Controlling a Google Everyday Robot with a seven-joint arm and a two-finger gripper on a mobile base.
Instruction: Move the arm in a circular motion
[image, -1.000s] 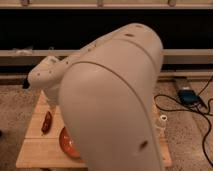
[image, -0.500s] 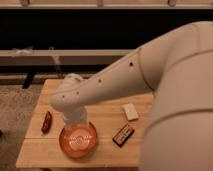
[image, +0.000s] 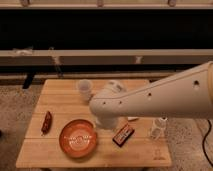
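Wooden counter (image: 95, 155) before dark shelving, holding orange bowl (image: 78, 138), clear cup (image: 84, 89), snack bar (image: 123, 134). Arm (image: 155, 97) now swung back right, uncovering the counter versus a second ago; likely mid-circle. Tool (image: 106, 121) hanging mid-counter beside bowl; open or closed: cannot tell.

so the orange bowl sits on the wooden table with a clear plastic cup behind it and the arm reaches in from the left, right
Not quite: the arm reaches in from the right of the picture, not the left, as the camera view shows. The rest holds: the orange bowl sits on the wooden table with a clear plastic cup behind it. The gripper is visible; the arm's end points down over the table's middle.
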